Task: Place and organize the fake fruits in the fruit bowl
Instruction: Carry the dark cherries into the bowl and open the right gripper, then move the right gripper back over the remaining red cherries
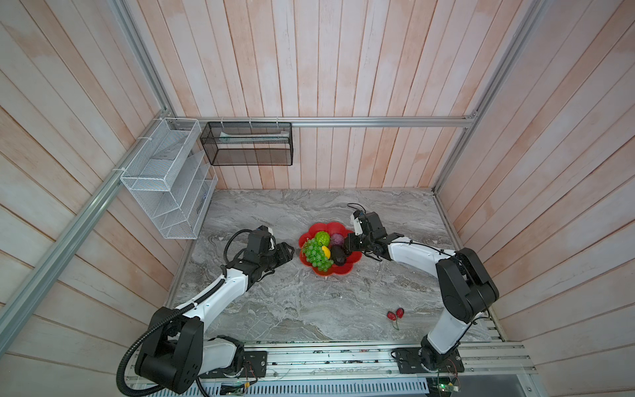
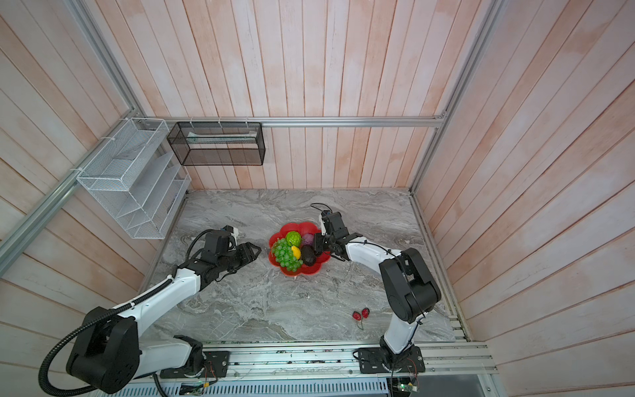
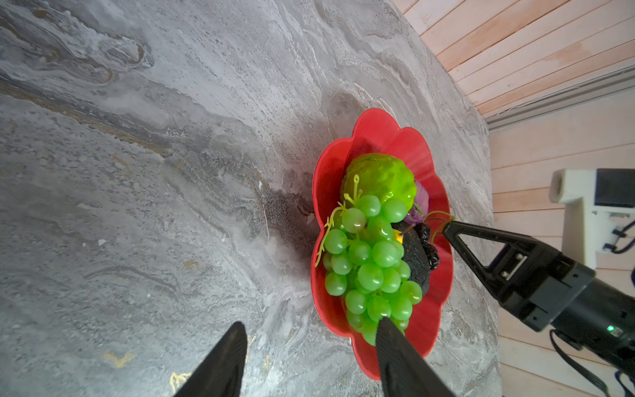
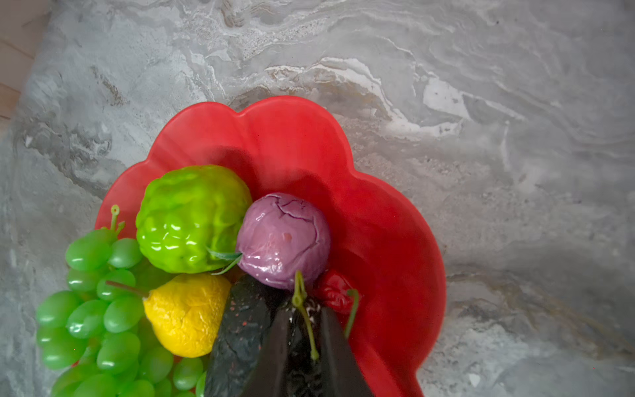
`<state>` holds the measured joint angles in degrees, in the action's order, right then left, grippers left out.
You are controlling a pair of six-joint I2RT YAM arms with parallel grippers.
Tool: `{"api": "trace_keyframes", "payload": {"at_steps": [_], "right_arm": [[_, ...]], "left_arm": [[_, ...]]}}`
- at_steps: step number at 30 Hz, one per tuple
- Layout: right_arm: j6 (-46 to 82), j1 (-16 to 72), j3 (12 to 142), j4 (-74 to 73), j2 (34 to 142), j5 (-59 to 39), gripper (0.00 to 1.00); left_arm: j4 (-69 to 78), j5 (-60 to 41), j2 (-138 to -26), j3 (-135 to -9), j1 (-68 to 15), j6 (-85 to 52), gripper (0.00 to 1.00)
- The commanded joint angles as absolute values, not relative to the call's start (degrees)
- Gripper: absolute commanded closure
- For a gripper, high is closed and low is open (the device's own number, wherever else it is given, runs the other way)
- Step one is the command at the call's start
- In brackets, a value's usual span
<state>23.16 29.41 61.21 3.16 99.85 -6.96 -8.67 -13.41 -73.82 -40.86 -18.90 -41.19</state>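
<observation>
Our left hand [image 3: 311,323] gapes empty by the bowl [image 3: 388,134]; right hand [image 4: 304,306] on berry stem [image 4: 307,319], grip we cannot tell.

Visible are one each of bowl [image 1: 323,228], grape bunch [image 1: 316,257], lemon [image 1: 326,253], avocado [image 1: 338,256], green ball [image 1: 322,238], purple ball [image 1: 337,239], and two loose berries [image 1: 399,312].

– What's in the fruit bowl [image 4: 378,220]?
– It's the red scalloped dish, standing on the table [image 1: 292,309], and I count plenty in it. The green grape bunch [image 1: 318,256] drapes along its left side. The bumpy lime-green ball [image 1: 322,238] and purple ball [image 1: 337,239] touch at the far side, with the lemon [image 1: 326,252] and dark avocado [image 1: 338,257] in the middle.
– And the berries?
– A red berry [image 4: 335,290] lies beside the purple ball, and the black berries [image 3: 431,251] rest against the avocado at my right tool [image 3: 446,227]. A red stemmed pair [image 1: 396,313] lies on the table, well apart.
</observation>
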Motion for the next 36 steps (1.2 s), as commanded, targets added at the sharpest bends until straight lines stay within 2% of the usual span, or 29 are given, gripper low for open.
{"api": "trace_keyframes", "payload": {"at_steps": [1,7,14,22,27,36], "right_arm": [[22.08,29.08,63.44,4.38,98.32,-5.98,0.74],[21.69,29.09,63.2,7.14,93.81,-4.32,0.72],[25.87,29.12,54.43,12.1,80.84,-0.17,0.7],[35.3,31.25,43.52,28.1,64.55,6.51,0.67],[47.15,40.5,40.97,40.08,58.24,15.41,0.57],[64.06,52.74,36.92,54.43,57.57,15.33,0.45]], "left_arm": [[-8.99,-13.27,-74.78,-42.8,-18.63,-40.34,0.38],[-8.26,-13.47,-74.97,-43.01,-18.63,-40.17,0.38],[-4.58,-13.81,-77.08,-43.09,-18.5,-39.64,0.38],[0.34,-15.92,-79.26,-43.29,-18.28,-38.94,0.38],[4.92,-18.74,-81.05,-41.36,-17.51,-40.35,0.38],[10.02,-22.62,-82.18,-38.26,-16.6,-41.22,0.37]]}}
